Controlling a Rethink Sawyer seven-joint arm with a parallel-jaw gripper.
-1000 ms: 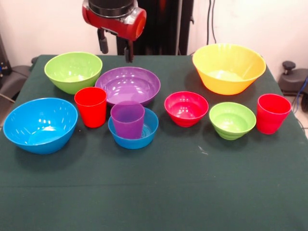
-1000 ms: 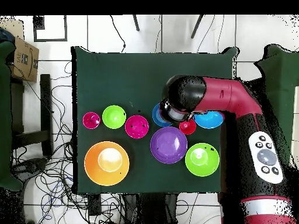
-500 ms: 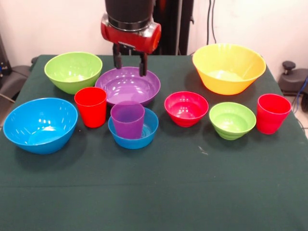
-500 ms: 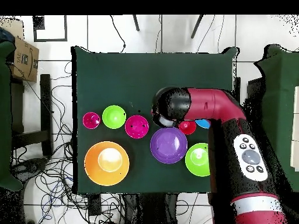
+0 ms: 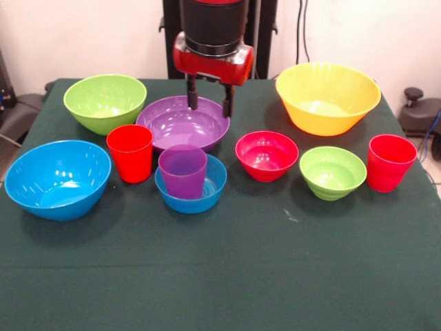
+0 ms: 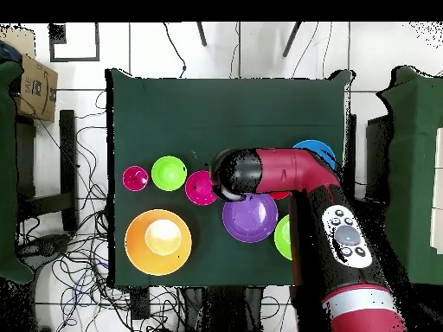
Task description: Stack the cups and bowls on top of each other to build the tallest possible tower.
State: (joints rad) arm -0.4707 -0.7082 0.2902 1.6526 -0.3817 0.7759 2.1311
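Note:
In the front view my gripper (image 5: 209, 102) hangs open and empty over the far right rim of the purple bowl (image 5: 180, 125). The purple cup (image 5: 182, 170) stands inside the small blue bowl (image 5: 200, 193), in front of the purple bowl. One red cup (image 5: 129, 152) stands to its left and the other red cup (image 5: 390, 162) at the far right. The large blue bowl (image 5: 57, 178), lime green bowl (image 5: 105, 101), yellow bowl (image 5: 327, 96), red-pink small bowl (image 5: 267, 155) and small lime bowl (image 5: 332, 172) stand apart. In the overhead view the arm (image 6: 268, 171) hides the cup pile.
The overhead view shows the yellow bowl (image 6: 158, 242), the small lime bowl (image 6: 169, 173) and the purple bowl (image 6: 251, 218) beside the arm. A cardboard box (image 6: 35, 86) and cables lie on the floor off the table's edge. Bare green cloth (image 5: 227, 276) fills the table's front half.
The gripper has moved to the right in the front view, from the purple bowl's far left to its far right rim, and a little lower. No cup or bowl has moved.

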